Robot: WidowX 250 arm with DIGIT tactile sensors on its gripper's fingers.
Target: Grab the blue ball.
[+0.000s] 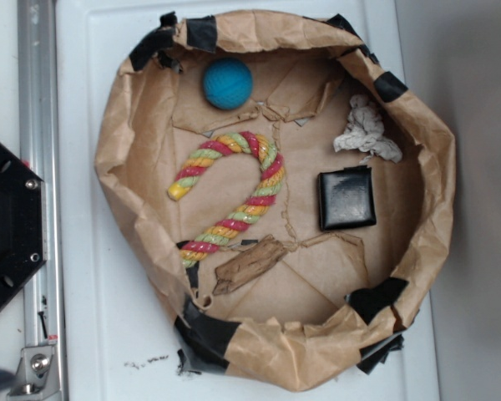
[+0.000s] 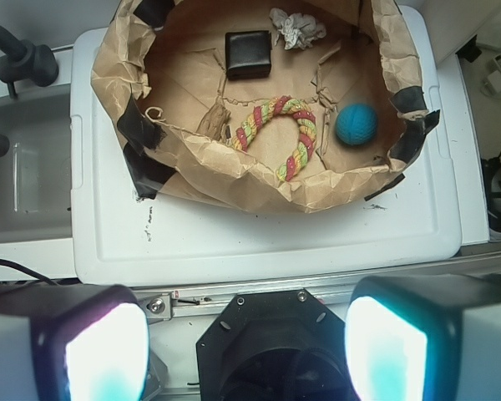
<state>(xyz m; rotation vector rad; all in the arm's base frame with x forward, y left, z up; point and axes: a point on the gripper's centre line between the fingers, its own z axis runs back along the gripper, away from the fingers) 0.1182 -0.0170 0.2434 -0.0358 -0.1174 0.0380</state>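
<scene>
Gripper (image 2: pixel 246 351) jaws spread wide, nothing between them; only the two pads (image 2: pixel 104 351) show in the wrist view, blurred and glowing at the bottom corners. It sits high and well back from the work area, over the black hex base (image 2: pixel 263 338) and metal rail (image 2: pixel 234 302). Not visible in the exterior view.

Ahead of it: white lid surface (image 2: pixel 250 238) carrying a crumpled brown paper bowl (image 1: pixel 134 142) patched with black tape (image 1: pixel 204 330).

Inside the bowl:
- blue ball (image 1: pixel 228 83) on the paper floor near the rim, touching nothing; in the wrist view it is at the right side (image 2: pixel 356 124).
- striped rope toy (image 1: pixel 234 188), cane-shaped, near the middle, just beside the ball but apart.
- black square pad (image 1: pixel 346 199) lying flat on the far side from the ball.
- white crumpled wad (image 1: pixel 366 129), probably tissue, just beside the pad.
- torn cardboard scrap (image 1: pixel 249 263) near the rope's straight end; contact unclear.
</scene>
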